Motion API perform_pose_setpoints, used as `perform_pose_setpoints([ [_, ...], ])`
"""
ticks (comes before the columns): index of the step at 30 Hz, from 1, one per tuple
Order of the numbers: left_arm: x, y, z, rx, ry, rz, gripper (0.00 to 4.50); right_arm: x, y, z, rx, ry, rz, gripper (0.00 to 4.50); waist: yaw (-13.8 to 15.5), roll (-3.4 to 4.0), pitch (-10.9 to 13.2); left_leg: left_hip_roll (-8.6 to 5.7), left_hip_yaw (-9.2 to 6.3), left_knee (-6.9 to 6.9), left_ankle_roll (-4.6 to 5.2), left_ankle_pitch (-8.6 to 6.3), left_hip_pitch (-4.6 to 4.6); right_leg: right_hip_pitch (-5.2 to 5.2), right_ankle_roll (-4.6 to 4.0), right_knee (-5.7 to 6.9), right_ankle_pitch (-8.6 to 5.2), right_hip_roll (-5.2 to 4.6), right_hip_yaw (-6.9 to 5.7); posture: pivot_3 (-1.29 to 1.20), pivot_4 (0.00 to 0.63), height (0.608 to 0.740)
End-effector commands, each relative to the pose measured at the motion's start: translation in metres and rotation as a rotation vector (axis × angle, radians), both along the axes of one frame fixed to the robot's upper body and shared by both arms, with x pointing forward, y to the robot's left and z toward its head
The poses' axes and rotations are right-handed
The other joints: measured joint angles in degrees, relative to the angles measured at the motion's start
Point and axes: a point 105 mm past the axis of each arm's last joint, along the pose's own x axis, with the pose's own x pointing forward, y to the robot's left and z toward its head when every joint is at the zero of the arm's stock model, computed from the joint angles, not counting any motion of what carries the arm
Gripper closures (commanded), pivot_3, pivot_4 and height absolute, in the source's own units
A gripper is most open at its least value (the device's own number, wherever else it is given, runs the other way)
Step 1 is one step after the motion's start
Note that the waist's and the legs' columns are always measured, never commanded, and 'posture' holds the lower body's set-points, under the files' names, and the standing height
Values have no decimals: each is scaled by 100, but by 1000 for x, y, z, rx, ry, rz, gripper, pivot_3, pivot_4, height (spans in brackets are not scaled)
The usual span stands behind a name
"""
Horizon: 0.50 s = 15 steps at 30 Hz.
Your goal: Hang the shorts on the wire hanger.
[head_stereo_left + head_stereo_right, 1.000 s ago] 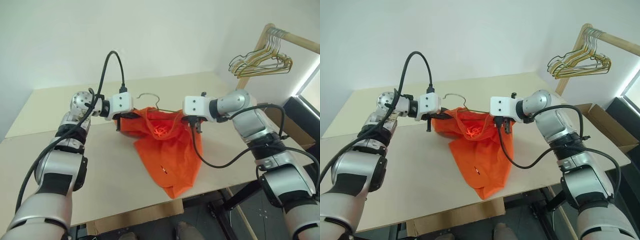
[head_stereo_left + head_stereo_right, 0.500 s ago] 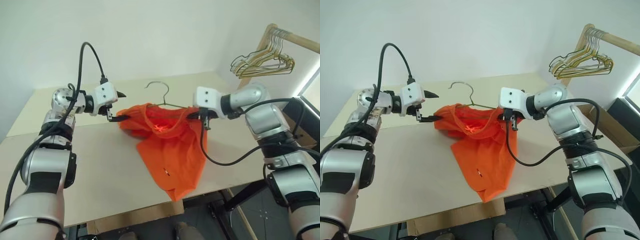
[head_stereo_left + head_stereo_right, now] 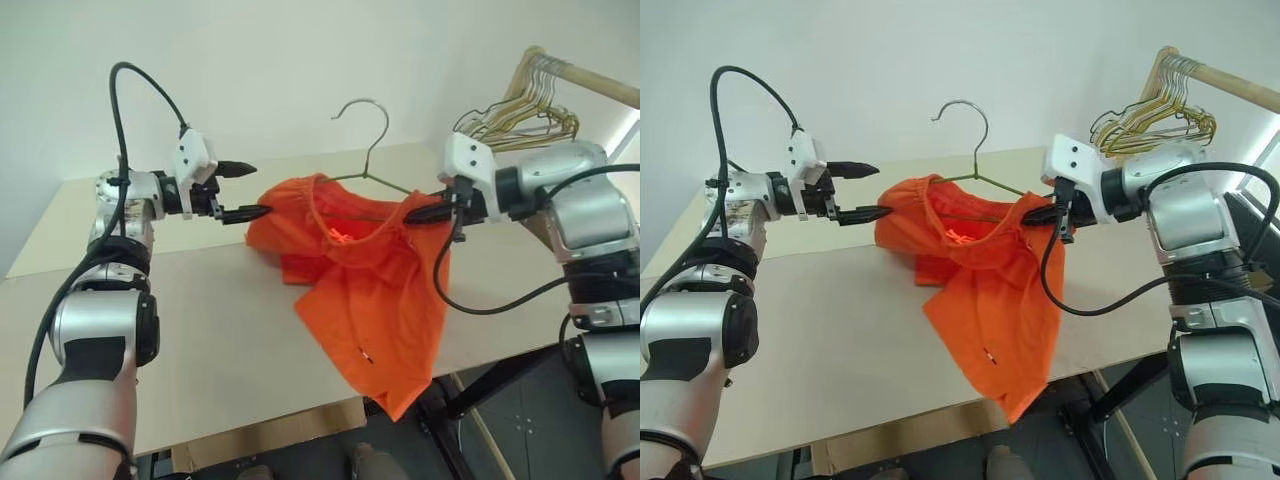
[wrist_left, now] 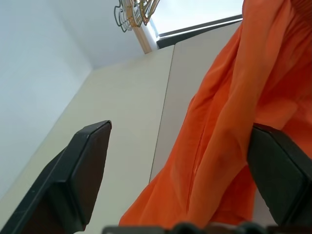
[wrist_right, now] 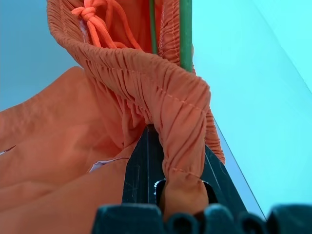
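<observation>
Between my clamped right gripper, pinching waistband and hanger, and my released left gripper alongside, the shorts sag, so I judge re-gripping the loose side wise.

The bright orange shorts are soft matt cloth with a gathered waistband, on a thin green wire hanger above the smooth matt beige counter.

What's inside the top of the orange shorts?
Inside the waistband of the shorts you can see a stretch of the wire hanger, plus the knotted orange drawstring. The hanger's lower corners are covered by fabric.
</observation>
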Motion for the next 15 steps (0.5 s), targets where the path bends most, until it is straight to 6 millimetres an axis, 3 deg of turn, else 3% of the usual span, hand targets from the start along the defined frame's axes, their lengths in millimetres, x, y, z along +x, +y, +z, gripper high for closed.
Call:
perform_pose_setpoints([
  [1, -13, 3, 26, -157, 6, -110, 38, -2, -3, 21, 44, -39, 10, 4500, -40, 0, 0, 1, -1, 0, 0, 0, 0, 0, 0, 0, 0, 0, 0, -128, 0, 740],
  [6, -18, 6, 22, -139, -6, -142, 38, -4, 3, 22, 77, -31, 32, 4500, -144, 0, 0, 1, -14, 0, 0, 0, 0, 0, 0, 0, 0, -1, 1, -120, 0, 740],
  [11, -27, 12, 46, -352, 32, -205, 38, -3, 4, 18, 81, -20, 24, 4500, -180, 0, 0, 2, -39, 1, 0, 0, 1, -1, 0, 5, 0, -2, 3, -119, 0, 740],
  [15, -32, 14, 41, -297, -10, -210, 38, -4, 5, 17, 90, -13, 18, 4500, -180, 1, 1, 2, -46, -1, 0, 0, 3, -1, 0, 5, 0, -2, 3, -119, 0, 740],
])
